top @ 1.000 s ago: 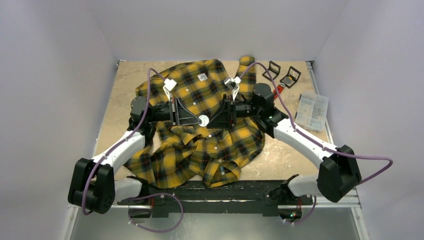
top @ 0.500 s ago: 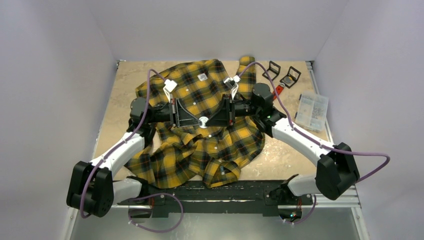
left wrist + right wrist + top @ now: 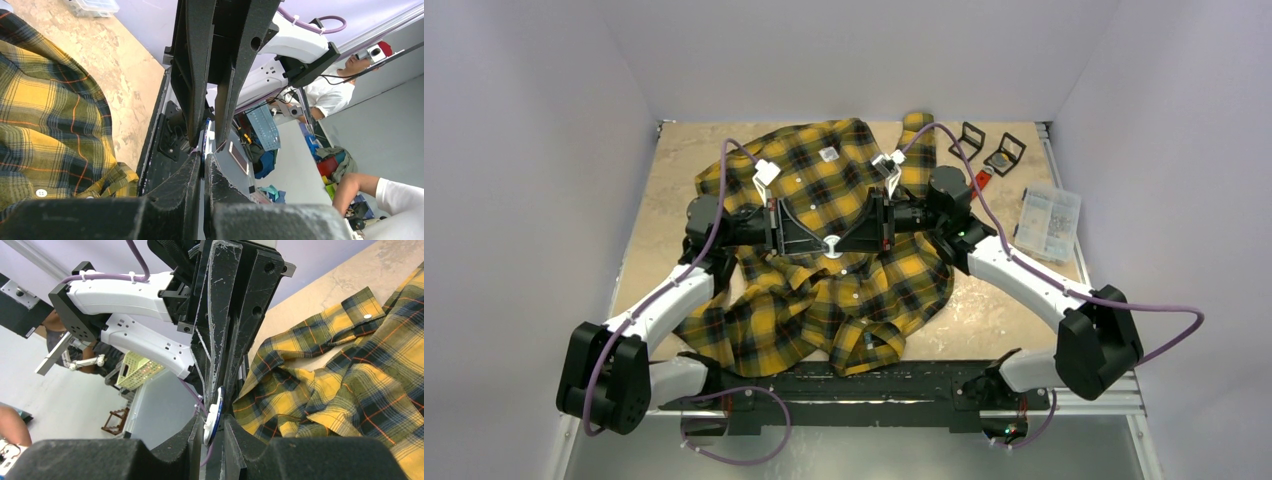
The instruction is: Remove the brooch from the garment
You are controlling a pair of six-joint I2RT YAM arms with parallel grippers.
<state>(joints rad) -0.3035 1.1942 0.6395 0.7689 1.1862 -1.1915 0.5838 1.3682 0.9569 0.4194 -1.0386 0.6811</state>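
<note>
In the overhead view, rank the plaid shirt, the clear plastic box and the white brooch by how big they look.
1. plaid shirt, by far the largest
2. clear plastic box
3. brooch, just a small white disc

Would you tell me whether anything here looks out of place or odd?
Nothing is spilled or damaged. The garment lies crumpled and bunched instead of flat, and the small white brooch is pinched edge-on in the left gripper.
</note>
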